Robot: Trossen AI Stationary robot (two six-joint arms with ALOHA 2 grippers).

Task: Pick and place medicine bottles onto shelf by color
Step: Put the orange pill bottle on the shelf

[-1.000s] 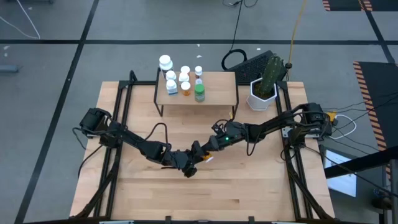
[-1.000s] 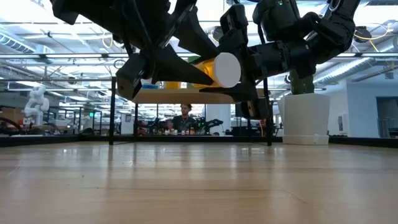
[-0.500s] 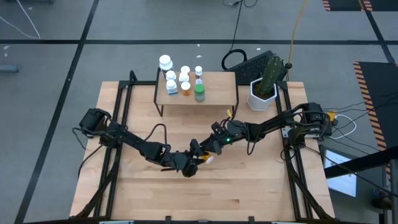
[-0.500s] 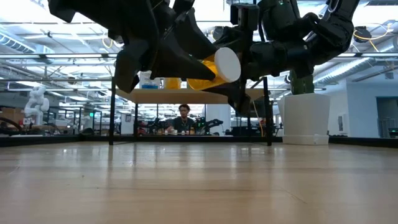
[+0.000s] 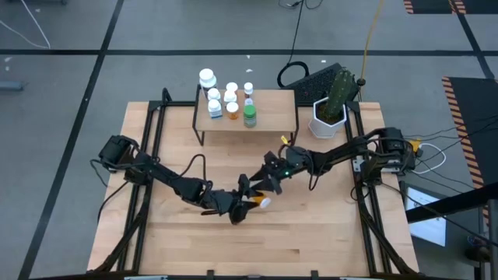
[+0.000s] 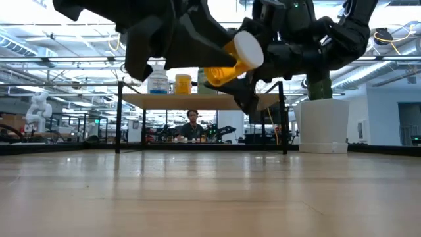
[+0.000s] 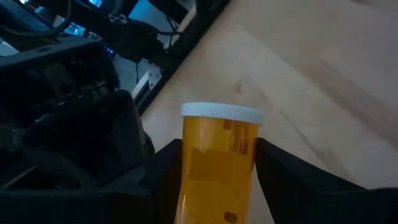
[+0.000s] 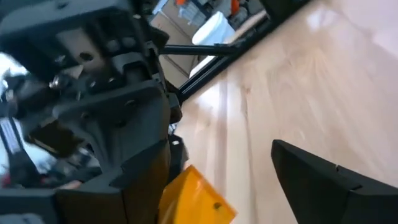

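Note:
An orange medicine bottle [image 5: 261,202] with a white cap [image 7: 221,112] hangs above the table's middle in my left gripper [image 5: 241,207], which is shut on it. My right gripper [image 5: 261,185] is open right beside it on its far side; in the right wrist view its fingers stand wide apart with the bottle's body [image 8: 196,199] low between them. The shelf [image 5: 274,117] stands at the far edge on black legs and carries several bottles [image 5: 231,101]: white, orange and one green [image 5: 249,117]. My left gripper pinches the orange bottle by its body [image 7: 217,180] between its two fingers [image 7: 280,168], which lie along the bottle. The capped end sticks out past the fingertips. The bottle [image 6: 230,62] is lifted clear of the table and tilted, cap end higher.
A white hexagonal pot [image 5: 327,121] with a cactus stands at the far right, beside the shelf. A large white bottle [image 5: 206,77] sits at the shelf's far left corner. Bare wood lies near and to both sides. A person [image 6: 193,125] shows far behind.
The orange bottle has tipped: its capped end has risen and swung toward the right in the low view, and the cap now shows clear of the right gripper from above. The left gripper has turned with it while staying shut on it.

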